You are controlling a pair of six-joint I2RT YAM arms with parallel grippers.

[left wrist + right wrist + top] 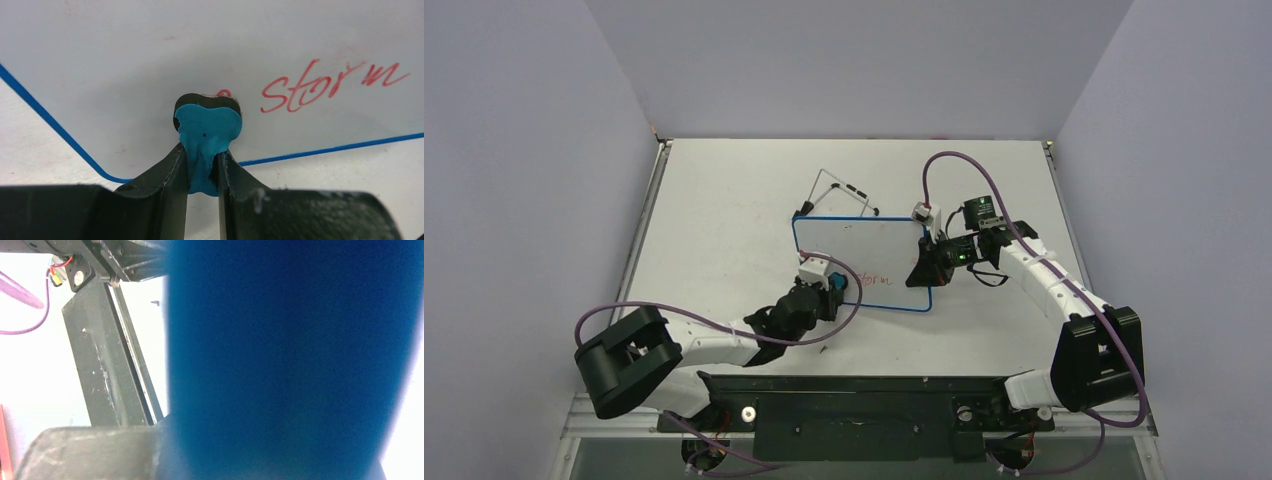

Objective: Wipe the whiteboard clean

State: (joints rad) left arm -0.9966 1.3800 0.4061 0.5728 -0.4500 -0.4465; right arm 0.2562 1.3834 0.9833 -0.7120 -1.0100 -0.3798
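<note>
Top external view: even, diffuse light; soft, faint shadows. Left wrist view: whiteboard (150,45) in sharp focus. Right wrist view: near blue surface (290,360) fully blurred; background overexposed.

The whiteboard (150,55) has a smooth white face with a faint sheen and a thin blue, plastic-looking rim. The eraser (207,127) is matt turquoise and soft-looking, with a black backing layer. The left gripper (202,172) is matt black plastic, scuffed. The table (30,160) is matt white, lightly speckled. The wire stand (842,188) looks like thin white wire with black sleeves.
</note>
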